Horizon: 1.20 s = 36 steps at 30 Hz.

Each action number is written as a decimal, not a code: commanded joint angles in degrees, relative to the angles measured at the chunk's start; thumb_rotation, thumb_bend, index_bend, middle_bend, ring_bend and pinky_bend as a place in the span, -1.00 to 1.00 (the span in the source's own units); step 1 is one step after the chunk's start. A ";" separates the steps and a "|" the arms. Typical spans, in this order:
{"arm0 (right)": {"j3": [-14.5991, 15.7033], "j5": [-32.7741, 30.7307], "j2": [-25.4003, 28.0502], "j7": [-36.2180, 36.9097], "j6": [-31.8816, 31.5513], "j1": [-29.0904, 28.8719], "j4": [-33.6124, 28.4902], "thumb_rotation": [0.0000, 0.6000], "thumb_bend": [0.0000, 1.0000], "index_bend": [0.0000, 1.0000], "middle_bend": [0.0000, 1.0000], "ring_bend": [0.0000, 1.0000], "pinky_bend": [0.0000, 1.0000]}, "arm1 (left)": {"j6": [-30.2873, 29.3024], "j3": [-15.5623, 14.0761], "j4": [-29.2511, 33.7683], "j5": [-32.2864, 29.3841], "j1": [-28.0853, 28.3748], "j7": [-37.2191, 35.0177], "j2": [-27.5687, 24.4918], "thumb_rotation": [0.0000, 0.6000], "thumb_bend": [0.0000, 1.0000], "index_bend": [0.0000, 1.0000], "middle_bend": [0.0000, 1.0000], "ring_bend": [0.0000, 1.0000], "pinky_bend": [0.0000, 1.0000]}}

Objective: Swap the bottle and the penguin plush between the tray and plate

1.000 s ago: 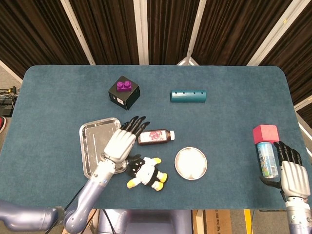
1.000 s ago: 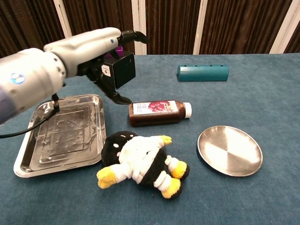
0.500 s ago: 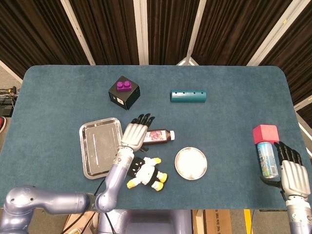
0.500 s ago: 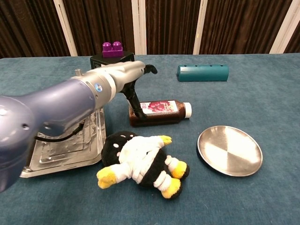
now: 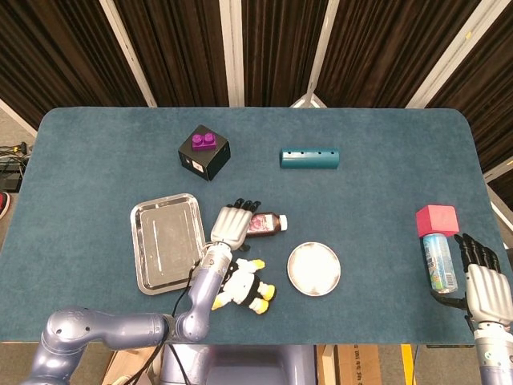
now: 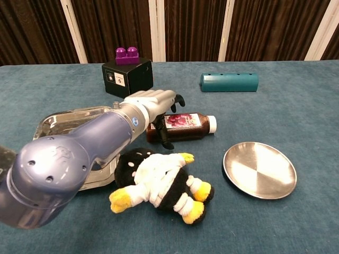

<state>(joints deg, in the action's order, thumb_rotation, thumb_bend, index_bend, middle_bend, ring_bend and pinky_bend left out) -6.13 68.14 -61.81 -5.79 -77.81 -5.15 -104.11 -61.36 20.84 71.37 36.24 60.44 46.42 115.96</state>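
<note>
The tray (image 5: 164, 243) is lying empty at the left of the blue surface (image 5: 361, 200), its near edge partly hidden by the arm in the chest view. Just to its right the left robot hand (image 6: 153, 103) is reaching over the dark base end of the bottle (image 6: 185, 126), which is lying on its side with its white cap pointing right toward the plate (image 6: 259, 170). The fingers are curling down around the bottle's base, the thumb dropping in front of it, but whether they are actually pressing on it I cannot tell; the bottle is resting on the surface, not lifted. The penguin plush (image 6: 159, 182) is lying on its back just in front of the bottle and beside the tray, near the forearm.

To do this grasp well, the hand should be wrapping the body nearer its middle rather than the very end, so the bottle is not tipping cap-down when raised. Closing evenly from both sides should keep the round body from rolling away. The forearm needs to rise clear of the plush.

Far right, the right robot hand (image 5: 483, 290) is sitting beside a can with a red block just behind it, fingers loosely extended, seemingly holding nothing
</note>
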 commanded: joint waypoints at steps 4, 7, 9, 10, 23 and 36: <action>0.01 0.31 0.02 0.08 -0.14 0.06 -0.13 1.00 -0.81 -0.91 -0.91 -1.00 -1.00 | 0.60 -0.01 -1.50 0.70 0.40 -0.63 0.55 1.00 -0.35 -0.47 -0.29 -0.45 -0.15; 0.02 0.40 0.01 0.07 -0.18 0.08 -0.17 1.00 -0.81 -0.91 -0.90 -1.00 -1.00 | 1.64 -0.15 -2.10 1.59 0.46 -1.55 0.29 1.00 -0.19 -0.34 -0.14 -0.33 -0.06; 0.02 0.35 -0.02 -0.06 -0.14 0.07 -0.17 1.00 -0.81 -0.91 -0.90 -1.00 -1.00 | 2.03 -0.28 -2.56 2.44 0.45 -2.26 0.10 1.00 -0.14 -0.29 -0.09 -0.30 -0.04; 0.04 0.34 -0.04 -0.11 -0.13 0.07 -0.18 1.00 -0.81 -0.91 -0.91 -1.00 -1.00 | 2.29 -0.46 -2.78 2.82 0.44 -2.48 -0.03 1.00 -0.13 -0.29 -0.08 -0.30 -0.04; 0.08 0.86 0.06 0.07 -0.48 0.29 -0.37 1.00 -0.81 -0.91 -0.91 -1.00 -1.00 | 2.11 -1.52 14.67 10.62 -5.51 -9.85 -14.24 1.00 -0.13 -0.27 -0.10 -0.30 -0.09; 0.38 1.49 -0.30 -1.50 -0.66 0.13 -1.57 1.00 -0.81 -0.90 -0.90 -1.00 -1.00 | -1.38 -16.82 26.10 27.15 -20.33 -21.62 -38.08 1.00 -0.16 -0.27 -0.18 -0.34 -0.13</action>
<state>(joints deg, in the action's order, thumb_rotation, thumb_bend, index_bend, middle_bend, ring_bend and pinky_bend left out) -5.76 69.60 -62.08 -7.24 -78.43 -5.00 -105.63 -63.02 6.94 97.15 60.10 42.83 29.37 81.13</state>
